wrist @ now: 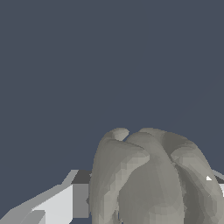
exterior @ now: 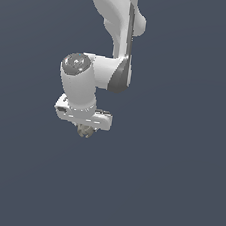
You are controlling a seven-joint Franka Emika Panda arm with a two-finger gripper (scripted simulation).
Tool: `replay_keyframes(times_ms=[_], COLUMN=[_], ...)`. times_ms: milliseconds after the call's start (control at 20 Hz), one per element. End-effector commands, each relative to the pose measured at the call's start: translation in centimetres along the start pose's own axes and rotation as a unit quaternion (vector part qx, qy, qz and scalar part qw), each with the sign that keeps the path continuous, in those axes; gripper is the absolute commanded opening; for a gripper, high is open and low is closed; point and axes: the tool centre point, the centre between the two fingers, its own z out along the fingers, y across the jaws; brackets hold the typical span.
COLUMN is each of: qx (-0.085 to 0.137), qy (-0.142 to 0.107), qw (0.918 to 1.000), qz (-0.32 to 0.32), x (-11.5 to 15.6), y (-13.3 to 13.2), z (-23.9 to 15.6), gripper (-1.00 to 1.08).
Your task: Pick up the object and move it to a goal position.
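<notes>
The object (exterior: 85,130) is a small grey-tan mottled lump. In the exterior view it sits right under the white hand of my arm, mostly hidden by it. In the wrist view the object (wrist: 148,179) fills the space between the fingers as a lobed grey-tan mass. One white finger (wrist: 57,205) presses against its side; the other finger (wrist: 216,179) barely shows behind it. My gripper (exterior: 85,127) is shut on the object. Whether the object rests on the floor or hangs above it cannot be told.
A plain dark blue-grey floor (exterior: 175,194) fills both views. The white arm (exterior: 116,29) comes down from the top of the exterior view.
</notes>
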Motion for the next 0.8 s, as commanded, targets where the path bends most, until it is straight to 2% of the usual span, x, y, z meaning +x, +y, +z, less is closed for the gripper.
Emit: replay_keyframes(times_ms=[0, 450, 750], qx=[0.000, 0.001, 0.000], qy=[0.000, 0.000, 0.001], qw=[1.0000, 1.0000, 1.0000], qz=[0.000, 0.000, 0.000], x=[-0.9, -3.7, -4.9], y=[1.6, 7.1, 9.9], z=[-2.6, -11.3, -15.8], gripper=[-1.00, -1.00, -1.00])
